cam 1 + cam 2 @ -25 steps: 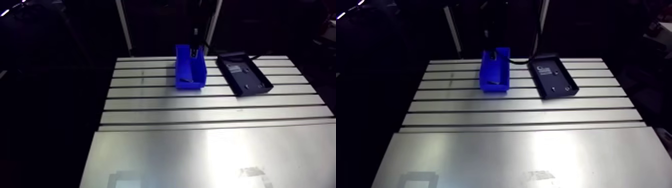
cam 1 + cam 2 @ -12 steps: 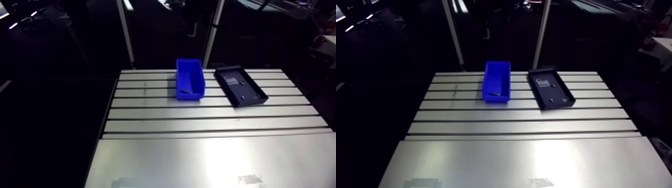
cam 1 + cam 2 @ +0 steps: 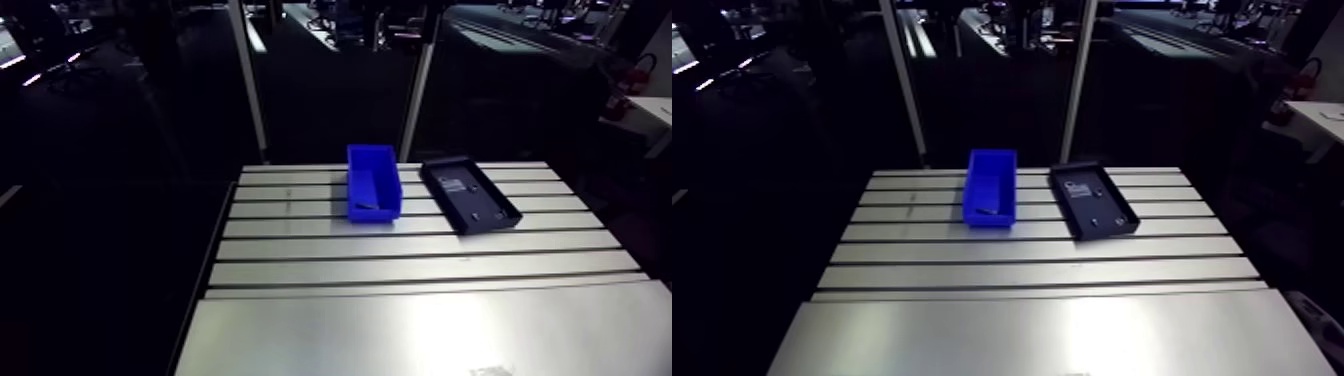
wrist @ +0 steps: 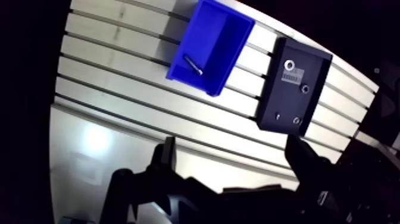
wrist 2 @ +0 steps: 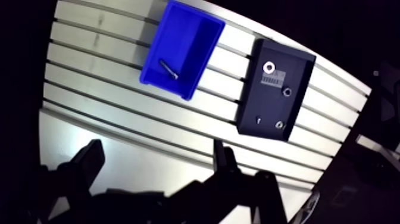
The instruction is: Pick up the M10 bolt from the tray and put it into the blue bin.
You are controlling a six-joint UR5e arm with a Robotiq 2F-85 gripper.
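Note:
The blue bin (image 4: 221, 40) stands on the slotted table, and a thin grey bolt (image 4: 192, 64) lies loose on its floor. Beside it sits the black tray (image 4: 284, 102), holding a washer (image 4: 290, 64), a nut and a few small parts. In the wrist view my gripper (image 4: 233, 161) hangs high above the table, on the near side of both, open with nothing between its fingers. The arm view shows the bin (image 3: 373, 181) and tray (image 3: 470, 195) at the table's far end, but not the gripper.
The slotted aluminium table (image 3: 420, 270) stretches toward the camera, with a smooth metal plate (image 3: 420, 335) at its near end. Two upright frame posts (image 3: 248, 80) rise behind the far edge.
Earlier the gripper hung just over the blue bin at the top of the arm view; now it is out of that view. The camera has risen and pulled back. Bin and tray have not moved.

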